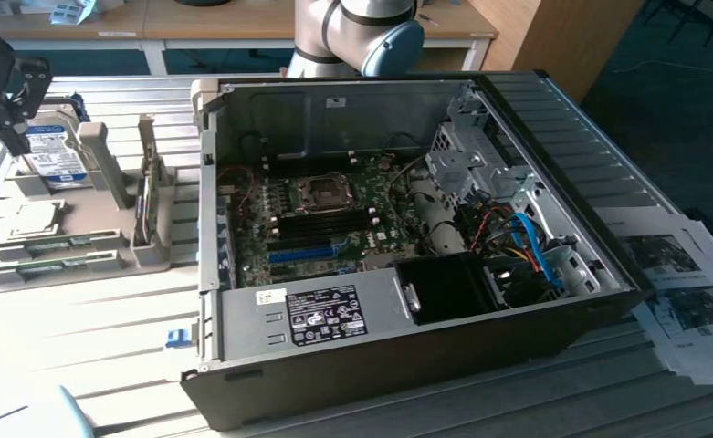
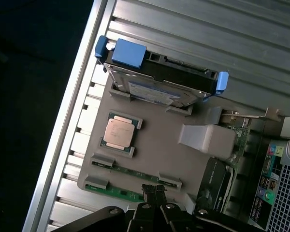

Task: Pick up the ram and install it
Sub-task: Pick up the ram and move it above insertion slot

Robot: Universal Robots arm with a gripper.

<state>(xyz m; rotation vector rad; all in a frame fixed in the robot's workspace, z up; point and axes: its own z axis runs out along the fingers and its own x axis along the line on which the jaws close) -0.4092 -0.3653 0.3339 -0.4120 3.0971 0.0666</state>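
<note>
A slatted aluminium table (image 1: pixel 89 338) carries everything. On the exterior view's left sits a grey parts tray (image 1: pixel 94 214), and in the middle an open computer case (image 1: pixel 393 365) lies on its side with its motherboard (image 1: pixel 319 219) showing. Printed papers (image 1: pixel 685 301) lie on the table at the exterior view's right, and a small blue clip (image 1: pixel 176 338) rests on the slats near the case's corner. At the far side stand wooden desks (image 1: pixel 210 23) on a dark blue carpet (image 1: pixel 673 82), with the arm's base (image 1: pixel 356 36) just behind the case.

The ram (image 2: pixel 135 173) stands on its long edge in the tray's clips, and a second green stick (image 2: pixel 117 192) stands parallel just beside it. The same tray holds a processor (image 2: pixel 120 131) and a hard drive (image 2: pixel 159 84) standing on edge in a blue bracket.

The gripper (image 2: pixel 154 191) hangs over the tray with its fingers pressed together, holding nothing, its tips nearest the two sticks.
</note>
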